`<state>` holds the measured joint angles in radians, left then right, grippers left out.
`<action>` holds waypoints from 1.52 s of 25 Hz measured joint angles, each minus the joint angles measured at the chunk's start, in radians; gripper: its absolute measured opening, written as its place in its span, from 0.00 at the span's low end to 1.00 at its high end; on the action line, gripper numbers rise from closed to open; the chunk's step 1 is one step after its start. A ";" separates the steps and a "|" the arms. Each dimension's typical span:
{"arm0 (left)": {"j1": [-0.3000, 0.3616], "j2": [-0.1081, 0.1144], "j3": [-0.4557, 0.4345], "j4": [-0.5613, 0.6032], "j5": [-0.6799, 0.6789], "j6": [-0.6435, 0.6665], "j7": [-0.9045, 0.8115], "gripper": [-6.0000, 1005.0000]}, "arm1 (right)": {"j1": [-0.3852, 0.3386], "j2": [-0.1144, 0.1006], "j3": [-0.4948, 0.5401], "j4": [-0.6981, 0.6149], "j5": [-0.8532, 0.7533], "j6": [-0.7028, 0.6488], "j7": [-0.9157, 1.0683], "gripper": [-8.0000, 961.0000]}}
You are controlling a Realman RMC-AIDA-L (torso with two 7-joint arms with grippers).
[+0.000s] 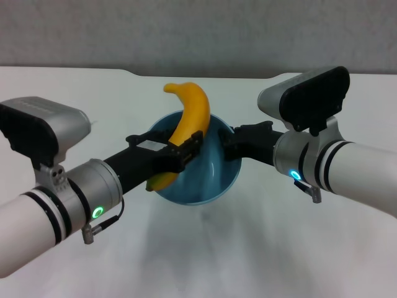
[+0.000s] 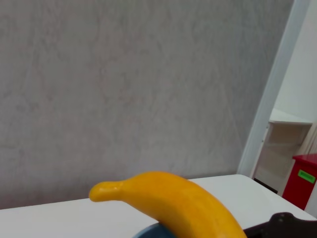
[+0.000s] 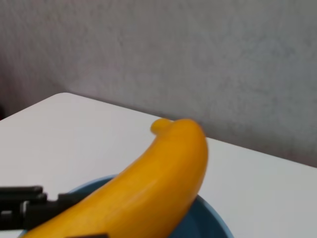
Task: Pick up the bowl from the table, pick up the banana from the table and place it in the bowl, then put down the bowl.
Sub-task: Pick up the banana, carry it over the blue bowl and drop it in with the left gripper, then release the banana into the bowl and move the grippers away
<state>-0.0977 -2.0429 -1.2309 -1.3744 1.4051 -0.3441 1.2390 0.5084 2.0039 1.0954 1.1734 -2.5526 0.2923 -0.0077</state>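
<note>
The light-blue bowl (image 1: 211, 180) hangs above the white table (image 1: 260, 248), with its shadow below it. My right gripper (image 1: 228, 141) is shut on the bowl's right rim. My left gripper (image 1: 186, 149) is shut on the middle of the yellow-orange banana (image 1: 189, 112). It holds the banana steeply tilted over the bowl's left side, with the lower end by the left rim and the upper end above the far rim. The left wrist view shows the banana (image 2: 183, 203) and a sliver of bowl (image 2: 148, 232). The right wrist view shows the banana (image 3: 148, 188) over the bowl rim (image 3: 213, 218).
A grey wall stands behind the table's far edge, which has a shallow notch (image 1: 133, 71). The left wrist view shows a white shelf and a red box (image 2: 302, 181) off to one side of the table.
</note>
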 joint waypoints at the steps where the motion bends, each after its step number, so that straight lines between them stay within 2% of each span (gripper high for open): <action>1: -0.002 0.000 0.002 0.003 0.000 -0.001 0.005 0.56 | 0.000 0.000 0.002 0.001 0.000 0.000 -0.001 0.05; 20: -0.022 0.000 -0.001 0.021 -0.014 -0.009 0.025 0.63 | -0.002 0.001 0.003 -0.009 0.008 0.002 -0.010 0.05; 22: -0.020 0.002 -0.011 0.020 -0.014 -0.009 0.025 0.88 | -0.005 0.001 0.003 -0.011 0.008 0.002 -0.010 0.05; 28: 0.006 0.006 -0.092 0.019 -0.007 -0.012 0.026 0.89 | -0.014 0.000 0.003 -0.042 0.023 0.002 -0.008 0.05; 32: 0.048 0.006 -0.202 0.027 -0.006 -0.015 0.020 0.89 | -0.011 -0.002 0.014 -0.072 0.059 0.009 -0.012 0.05; 35: 0.070 0.005 -0.265 0.050 -0.011 -0.016 0.018 0.89 | 0.017 -0.002 0.049 -0.107 0.098 0.050 -0.014 0.05; 38: 0.080 0.004 -0.302 0.082 -0.018 -0.019 0.016 0.89 | 0.063 -0.002 0.094 -0.171 0.206 0.096 -0.034 0.05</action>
<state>-0.0179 -2.0391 -1.5329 -1.2921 1.3870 -0.3635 1.2554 0.5717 2.0022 1.1892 1.0022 -2.3465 0.3887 -0.0413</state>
